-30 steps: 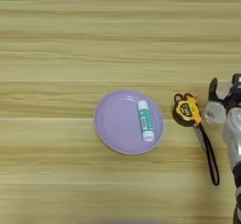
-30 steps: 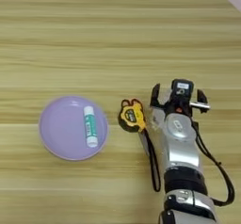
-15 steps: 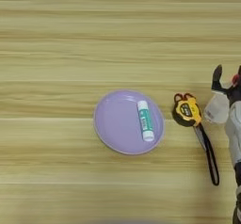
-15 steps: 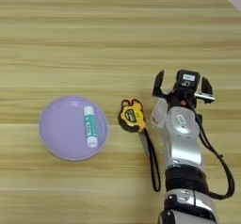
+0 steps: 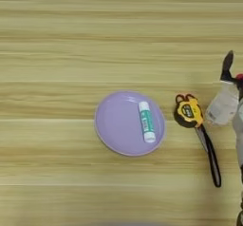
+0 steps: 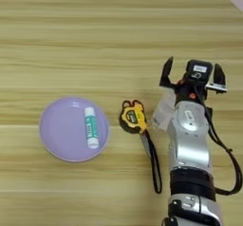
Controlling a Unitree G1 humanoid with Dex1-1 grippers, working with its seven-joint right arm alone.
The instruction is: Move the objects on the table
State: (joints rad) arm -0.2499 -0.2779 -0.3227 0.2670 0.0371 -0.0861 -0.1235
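1. A white-and-green tube [image 6: 90, 127] is lying on a round lilac plate [image 6: 57, 130], toward the plate's right side, its length running roughly away from the robot
2. The plate is resting flat on the wooden table [image 6: 85, 40], left of centre in the right eye view
3. A yellow-and-black tape measure [image 6: 132, 117] is sitting on the table just right of the plate, apart from its rim, with a black wrist strap [image 6: 153, 161] trailing from it toward the near edge
4. A clear plastic bottle [image 6: 163, 112] is lying tilted just right of the tape measure, its body showing against the silver forearm [image 6: 190, 139]; its upper end is tucked under the wrist, so whether anything is gripping it cannot be told
5. The right gripper [image 6: 192, 75] is hovering beyond the bottle, its two black fingers [image 6: 166, 73] standing spread wide apart with nothing between the tips
6. In the left eye view only the left finger, the bottle [image 5: 221, 105] and part of the wrist and forearm are showing at the right edge
7. The forearm is coming in from the bottom edge, with a black cable [image 6: 230, 168] looping along its right side
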